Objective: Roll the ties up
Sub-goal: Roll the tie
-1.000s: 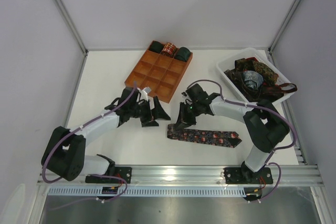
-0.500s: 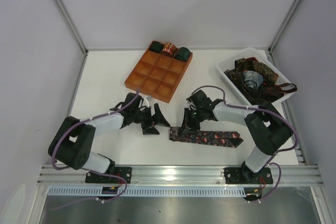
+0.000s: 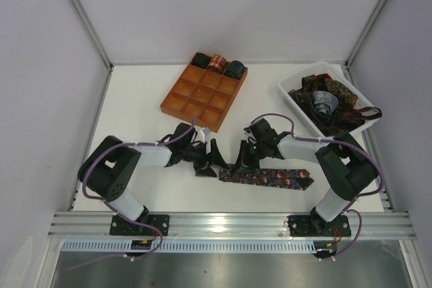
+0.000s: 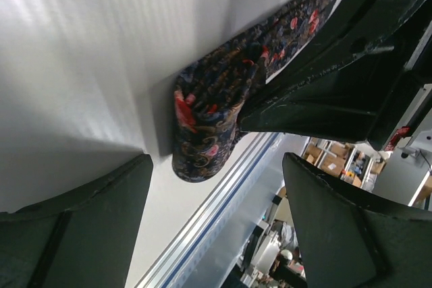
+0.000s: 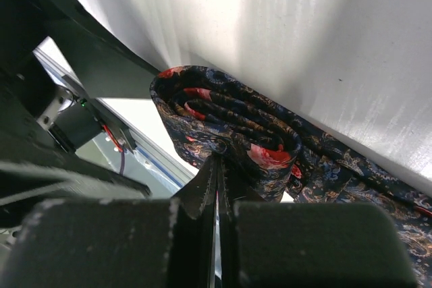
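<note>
**Two arms meet at one end of a tie as the first turn takes shape**

On the near side of the orange-brown gridded tray (image 3: 177,108), and a little to its right, a long dark necktie (image 3: 273,178) with a red-and-blue paisley print lies flat on the white table (image 3: 135,99). The tie end closest to the tray's near corner is doubled over into a loose first fold (image 4: 209,112).

The right gripper (image 3: 244,161) stands at that fold with its fingers (image 5: 200,192) pressed together. The cloth curls over their tips, though whether any of it is caught between them cannot be told.

The left gripper (image 3: 210,162) faces it from the tray's near-left side. Its fingers (image 4: 81,227) are spread wide, one on each side of the fold and not touching it.

Beyond the tray's open compartments, its far row holds three rolled ties (image 3: 216,63), two dark green and one reddish. To the right of the tray, a white plastic bin (image 3: 291,102) holds a heap of loose ties (image 3: 334,102).

The fold looks slack and barely begun. It could spring flat if the right gripper lets go before the left one has closed on it. A squeeze placed off-centre could also skew the coil or drag the flat length sideways across the table.
</note>
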Controlling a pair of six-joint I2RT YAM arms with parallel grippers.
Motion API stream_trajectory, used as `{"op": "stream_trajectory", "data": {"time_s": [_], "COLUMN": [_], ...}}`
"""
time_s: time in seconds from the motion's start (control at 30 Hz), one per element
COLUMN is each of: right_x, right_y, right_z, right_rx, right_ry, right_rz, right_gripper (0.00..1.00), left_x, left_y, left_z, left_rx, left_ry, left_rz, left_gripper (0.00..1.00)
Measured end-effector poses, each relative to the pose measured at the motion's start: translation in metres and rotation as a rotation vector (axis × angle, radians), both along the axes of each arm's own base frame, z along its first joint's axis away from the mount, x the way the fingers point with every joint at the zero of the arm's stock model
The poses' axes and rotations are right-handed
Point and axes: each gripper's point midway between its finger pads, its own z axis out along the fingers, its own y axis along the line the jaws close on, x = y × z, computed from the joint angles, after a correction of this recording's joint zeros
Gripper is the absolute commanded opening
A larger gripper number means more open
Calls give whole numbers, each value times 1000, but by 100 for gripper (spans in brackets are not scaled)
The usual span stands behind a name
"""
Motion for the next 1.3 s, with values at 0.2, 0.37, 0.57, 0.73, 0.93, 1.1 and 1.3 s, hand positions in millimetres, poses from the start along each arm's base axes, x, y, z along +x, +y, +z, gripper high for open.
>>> {"op": "stream_trajectory", "data": {"time_s": [0.2, 0.37, 0.57, 0.73, 0.93, 1.1, 1.3], "right_x": [0, 0, 0, 0, -3, -2, 10], "right_y": [-3, -2, -3, -3, -1, -3, -2], "right_z": [0, 0, 1, 0, 0, 2, 17], "right_rx": [11, 15, 15, 14, 7, -21, -57], "right_ry": [6, 3, 2, 2, 3, -4, -56], "right_rz": [-13, -13, -14, -14, -4, 11, 45], "right_gripper": [0, 0, 0, 0, 0, 3, 5], "left_x": [-10, -15, -15, -14, -12, -10, 6], "left_y": [-16, -22, -23, -24, -26, -26, -15], "left_z": [-2, -6, -10, -17, -21, -21, -15], "left_rx": [-28, -31, -25, -13, -12, 6, 138], "left_ry": [7, 22, 33, 39, 30, 12, -95], "left_rz": [-42, -57, -51, -44, -46, -59, -64], "left_gripper": [79, 68, 57, 32, 1, 0, 0]}}
